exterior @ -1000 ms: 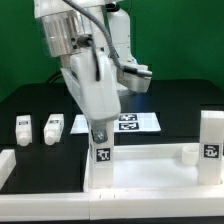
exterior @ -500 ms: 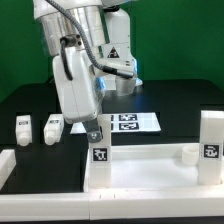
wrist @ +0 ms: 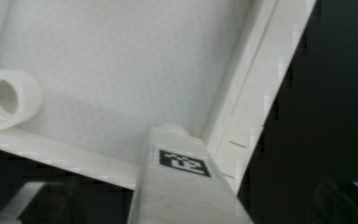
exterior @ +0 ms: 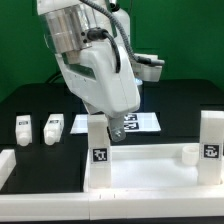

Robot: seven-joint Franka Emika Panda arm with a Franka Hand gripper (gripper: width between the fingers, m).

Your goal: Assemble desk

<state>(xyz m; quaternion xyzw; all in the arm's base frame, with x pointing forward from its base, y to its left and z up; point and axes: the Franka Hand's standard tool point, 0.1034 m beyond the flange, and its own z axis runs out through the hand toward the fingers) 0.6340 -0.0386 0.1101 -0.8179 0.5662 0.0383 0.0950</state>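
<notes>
The white tabletop slab (exterior: 150,165) lies flat at the front, its raised rim (wrist: 247,90) and a round socket (wrist: 2,100) showing in the wrist view. One tagged block leg (exterior: 98,140) stands upright at the slab's corner on the exterior view's left. My gripper (exterior: 118,130) hangs just above and slightly to the right of that leg. In the wrist view the leg (wrist: 190,180) runs between the jaws of the gripper (wrist: 190,205), which stand apart from its sides: open, holding nothing. Another tagged leg (exterior: 210,140) stands at the slab's right end.
Two loose white legs (exterior: 23,128) (exterior: 54,127) lie on the black table at the exterior view's left. The marker board (exterior: 140,122) lies behind the slab. A small white piece (exterior: 188,153) sits on the slab near the right leg. A white bracket (exterior: 5,165) is at the front left.
The jaws have spread and let go of the upright leg, which stays standing at the slab's corner. The arm has swung towards the exterior view's right.
</notes>
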